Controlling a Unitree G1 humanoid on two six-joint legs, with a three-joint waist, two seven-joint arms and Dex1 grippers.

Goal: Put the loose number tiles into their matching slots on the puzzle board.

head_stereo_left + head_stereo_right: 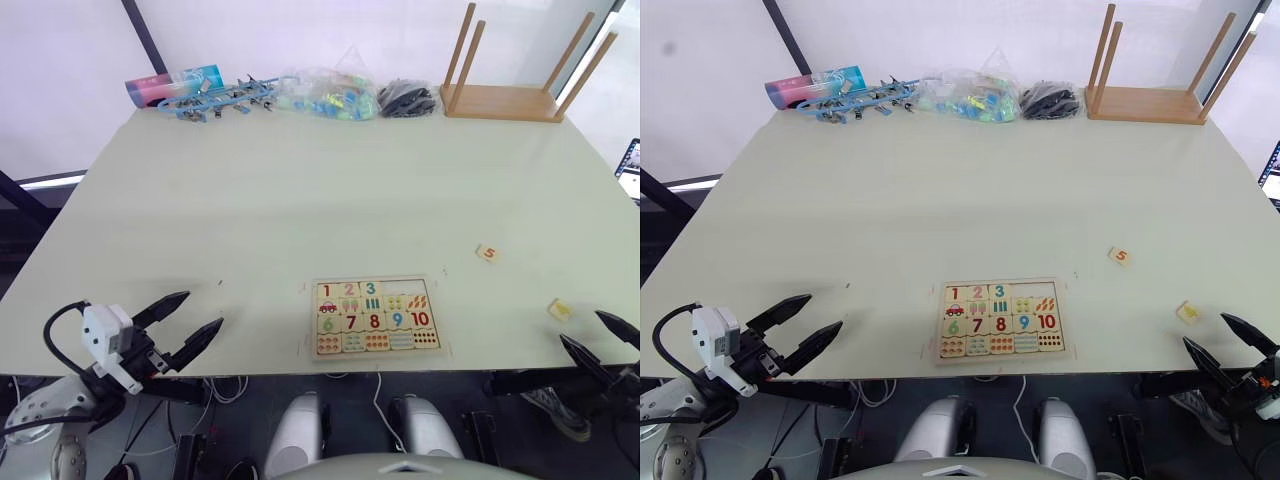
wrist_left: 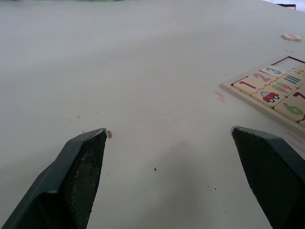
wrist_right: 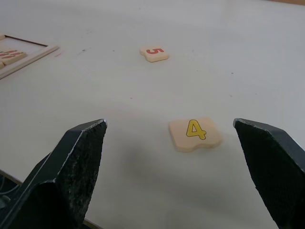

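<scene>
While gaping wide, right pincer (image 3: 171,143) hovers near tile 4 (image 3: 195,133), empty.

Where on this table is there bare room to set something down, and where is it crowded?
Free: the wide middle of the table, between the clutter at the far edge and the puzzle board, and the near left beside the left end effector. Crowded: the far edge with bags and wooden rack; near right, tiles 5 and 4.
</scene>
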